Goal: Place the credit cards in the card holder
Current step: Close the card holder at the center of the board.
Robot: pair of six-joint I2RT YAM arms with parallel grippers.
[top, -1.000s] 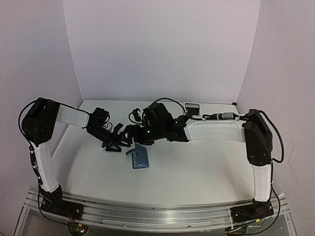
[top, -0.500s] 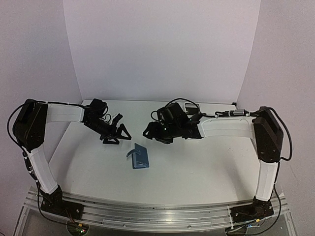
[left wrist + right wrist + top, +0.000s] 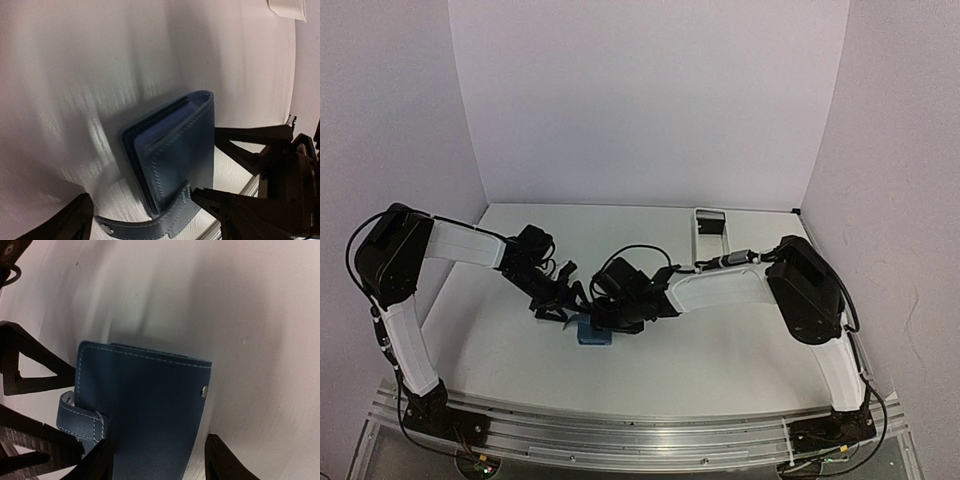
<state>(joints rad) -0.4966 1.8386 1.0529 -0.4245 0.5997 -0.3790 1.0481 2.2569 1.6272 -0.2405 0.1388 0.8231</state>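
On the white table [image 3: 740, 350], left of centre and toward its near half, the card holder [image 3: 145, 410] rests folded almost shut. It has a dark-blue cover with pale stitching, and light blue pages [image 3: 170, 122] show in the slit between its two halves. Its strap [image 3: 145, 231] is undone and trails from one corner onto the table, and a small metal stud [image 3: 204, 390] sits bare near the opposite edge of the cover. Whether the holder lies flat or leans on an edge cannot be told. The right gripper [image 3: 159, 440] is down over it, jaws spread to either side of its lower part. One finger is right against the strap-side edge, while the other stands off the stud-side edge with bare table between. The left gripper [image 3: 142, 195] comes in from the other side, jaws spread wide too, and the holder's strap end lies in the gap — whether either finger touches the leather I cannot tell. Its black, open-framed fingers [image 3: 30, 432] show in the right wrist view just beside the strap side. From above, both arms reach inward and meet over the holder, hiding most of it. Well apart, at the table's far edge toward the right, lies a long white tray [image 3: 709, 211].
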